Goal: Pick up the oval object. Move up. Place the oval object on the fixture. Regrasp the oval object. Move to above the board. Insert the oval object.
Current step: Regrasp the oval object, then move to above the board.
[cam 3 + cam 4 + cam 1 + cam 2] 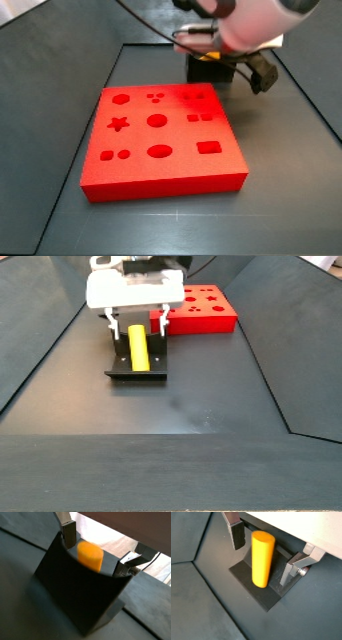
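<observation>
Oval object (262, 558): yellow-orange peg with flat, oval ends, resting on the fixture (136, 368), leaning against its upright back.

Gripper (266, 558): poised over the fixture, fingers (237, 534) spread on either side of the peg with a visible gap at each flank in both wrist views; holding nothing.

Board (162, 136): red, recessed, just beside the fixture.

Handling, judged: smooth rigid plastic, probably light and slippery; likely to roll or tip if nudged. Best taken across its long flanks near mid-length, pads square to the sides.
</observation>
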